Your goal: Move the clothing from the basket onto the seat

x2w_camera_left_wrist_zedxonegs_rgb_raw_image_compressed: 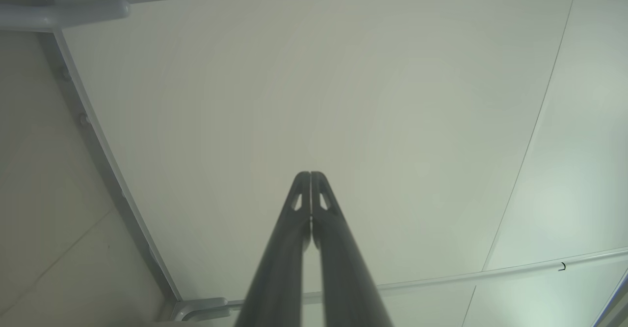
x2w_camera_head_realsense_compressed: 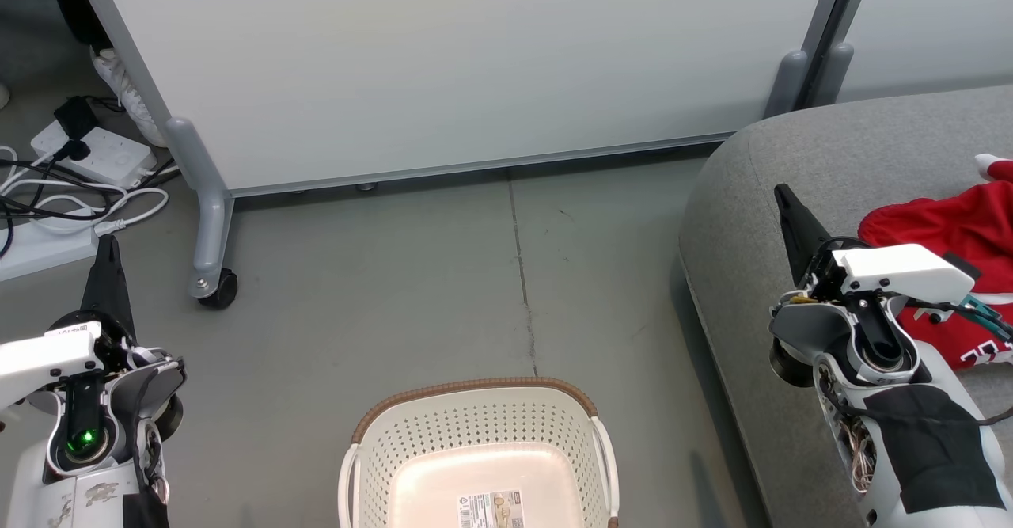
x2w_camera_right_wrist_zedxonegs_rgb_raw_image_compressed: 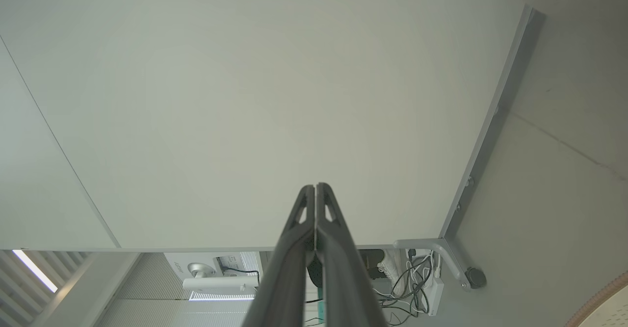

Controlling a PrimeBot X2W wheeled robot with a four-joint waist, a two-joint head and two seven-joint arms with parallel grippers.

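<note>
Nearest me, the cream-white perforated plastic basket (x2w_camera_head_realsense_compressed: 475,425), brown and woven-looking at the rim, sits on the grey floor (x2w_camera_head_realsense_compressed: 396,290) with a paper sticker (x2w_camera_head_realsense_compressed: 491,510) on its inside bottom. My left gripper (x2w_camera_head_realsense_compressed: 108,245) hangs off to the basket's left, its two dark fingers pressed together on nothing. The right gripper (x2w_camera_head_realsense_compressed: 783,194) is likewise closed and holds nothing, by the left edge of the large grey fabric seat (x2w_camera_head_realsense_compressed: 736,219). The red jersey clothing (x2w_camera_head_realsense_compressed: 950,227) with white trim lies on that seat, back from its rounded left edge. Beyond stands a white wheeled partition panel (x2w_camera_head_realsense_compressed: 475,61).

Head camera looks down on floor (x2w_camera_head_realsense_compressed: 380,298) and basket (x2w_camera_head_realsense_compressed: 475,421); the 2 wrist cameras face the partition (x2w_camera_left_wrist_zedxonegs_rgb_raw_image_compressed: 314,96) it also sees.
</note>
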